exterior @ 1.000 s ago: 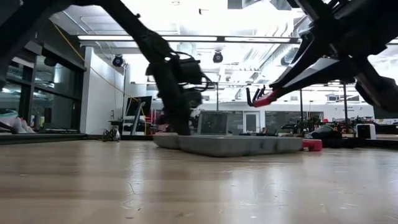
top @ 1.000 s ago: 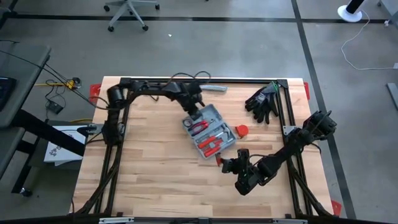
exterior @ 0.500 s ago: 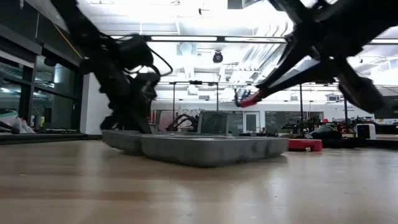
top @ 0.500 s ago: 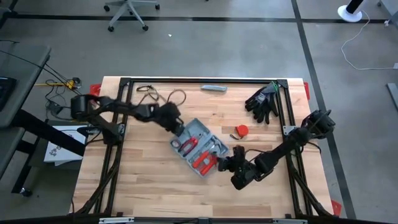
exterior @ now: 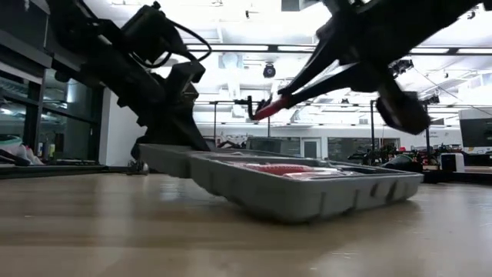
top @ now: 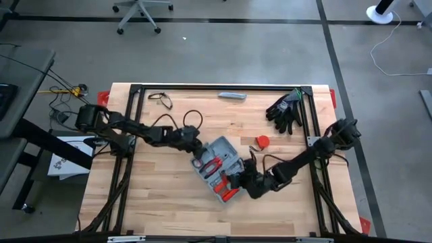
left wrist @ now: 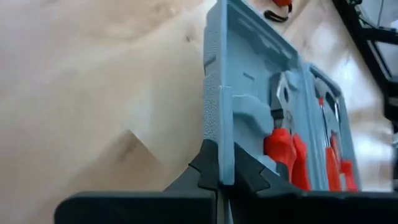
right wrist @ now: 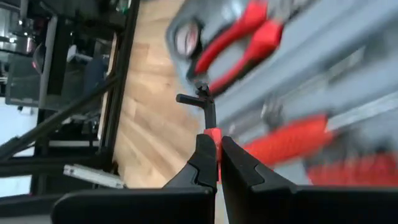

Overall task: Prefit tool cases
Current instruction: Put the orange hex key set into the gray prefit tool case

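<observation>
Case: tool case (top: pixel 219 169) lies open mid-table, dragged nearer the front edge than a second ago.
Left gripper (left wrist: pixel 217 177): fingers clamped on the case's edge wall.
Right gripper (right wrist: pixel 214 158): fingers pinched on a small red-handled tool (right wrist: pixel 208 118), now over the case.
Meaning: likely seating this tool in its recess next.

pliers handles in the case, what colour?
Red, on the pliers in the grey-blue plastic tool case. Left wrist view shows it best.

L gripper (top: pixel 196 154) clamped shut; R gripper (top: pixel 236 181) pinched shut, both mid-table.
</observation>
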Tool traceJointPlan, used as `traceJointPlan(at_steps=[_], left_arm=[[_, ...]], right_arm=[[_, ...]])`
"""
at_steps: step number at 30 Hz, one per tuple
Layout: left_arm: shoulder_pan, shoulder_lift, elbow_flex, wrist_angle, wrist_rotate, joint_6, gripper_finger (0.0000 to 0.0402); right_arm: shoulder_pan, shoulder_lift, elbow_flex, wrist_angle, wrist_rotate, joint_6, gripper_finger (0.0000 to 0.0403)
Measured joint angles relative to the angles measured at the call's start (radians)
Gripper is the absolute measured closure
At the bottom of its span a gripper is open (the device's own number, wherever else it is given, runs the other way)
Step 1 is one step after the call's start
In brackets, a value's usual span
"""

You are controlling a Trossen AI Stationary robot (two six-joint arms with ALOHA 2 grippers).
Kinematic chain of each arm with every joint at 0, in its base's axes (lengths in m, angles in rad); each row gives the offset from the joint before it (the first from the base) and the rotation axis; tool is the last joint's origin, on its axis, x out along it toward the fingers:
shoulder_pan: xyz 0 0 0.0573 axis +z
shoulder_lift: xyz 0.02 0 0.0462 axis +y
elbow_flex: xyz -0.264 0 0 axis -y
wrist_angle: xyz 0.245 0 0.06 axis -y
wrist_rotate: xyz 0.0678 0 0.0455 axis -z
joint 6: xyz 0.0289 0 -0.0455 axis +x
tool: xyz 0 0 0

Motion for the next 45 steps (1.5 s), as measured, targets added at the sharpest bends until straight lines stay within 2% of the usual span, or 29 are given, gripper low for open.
traceJointPlan(at_steps=[7,9,16,20,24,29,32,36,41,45], left_arm=[[0.082,-0.001,0.004,-0.029,0.203,0.18,0.0365],[0.106,-0.003,0.004,-0.083,0.236,0.215,0.0348],[0.177,-0.031,0.005,-0.26,0.256,0.342,0.0295],[0.185,-0.081,0.003,-0.337,0.347,0.425,0.0287],[0.139,-0.149,0.002,-0.403,0.338,0.457,0.03],[0.029,-0.185,0.024,-0.304,0.26,0.434,0.0319],[-0.014,-0.116,0.104,-0.289,0.211,0.438,0.0342],[0.001,0.071,0.283,-0.378,0.231,0.583,0.0392],[0.077,0.333,0.546,-0.648,0.21,0.718,0.0397],[0.12,0.433,0.706,-0.731,0.15,0.815,0.0401]], right_arm=[[0.028,0.003,0.0,-0.016,0.042,0.05,0.0403],[0.029,0.003,0.0,-0.016,0.042,0.049,0.0403],[0.045,0.003,0.0,-0.018,0.085,0.051,0.0403],[0.06,0.003,0.0,-0.033,0.087,0.062,0.0403],[0.076,-0.009,0.0,-0.071,0.102,0.075,0.0403],[0.094,-0.053,0.0,-0.108,0.083,0.012,0.0403],[0.104,-0.076,0.0,-0.106,0.059,-0.038,0.0403],[0.116,-0.078,0.0,-0.102,0.034,-0.069,0.0403],[0.134,-0.078,0.0,-0.098,0.052,-0.074,0.0403],[0.15,-0.078,0.0,-0.097,0.089,-0.056,0.0403]])
